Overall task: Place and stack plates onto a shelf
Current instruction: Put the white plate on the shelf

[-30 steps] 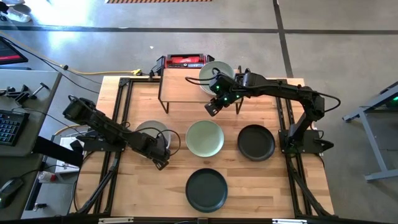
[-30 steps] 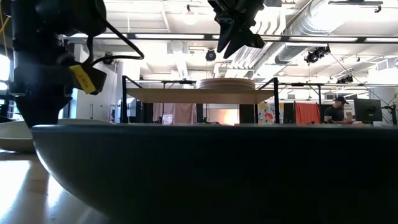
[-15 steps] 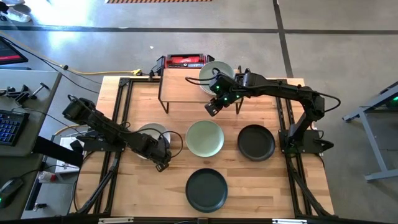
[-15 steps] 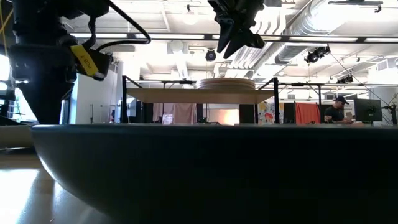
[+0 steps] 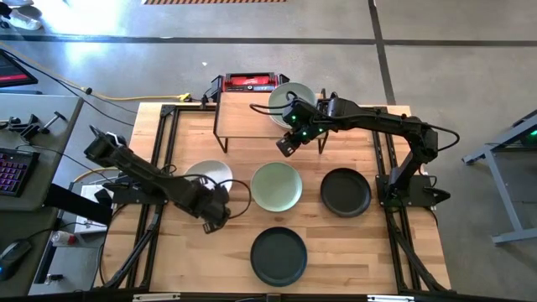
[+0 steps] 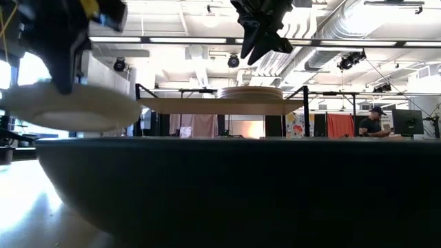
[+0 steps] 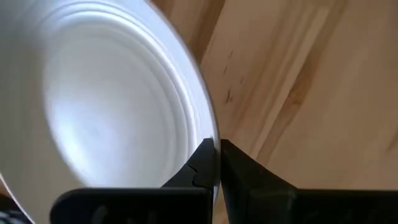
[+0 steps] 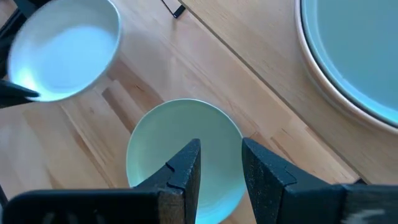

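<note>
High view: at the left of the worktop [image 5: 352, 252] the left gripper [image 5: 213, 220] pinches the rim of a white plate [image 5: 210, 176], and the low view shows that plate [image 6: 69, 110] lifted clear of the wood. The left wrist view confirms the grip, with the two dark fingers [image 7: 208, 165] closed tight on the plate's edge. To its right a sage green plate [image 5: 277, 186] lies flat mid-worktop, with one black plate [image 5: 279, 255] nearer the front edge and another black plate [image 5: 346, 192] farther right. At the back stands the shelf [image 5: 243, 116], carrying a stack of plates [image 5: 289, 97] on its right end. The right gripper [image 5: 285, 144] hangs just in front of the shelf, above the green plate, its fingers [image 8: 186, 171] a narrow gap apart and empty. A red case [image 5: 249, 81] sits behind the shelf.
</note>
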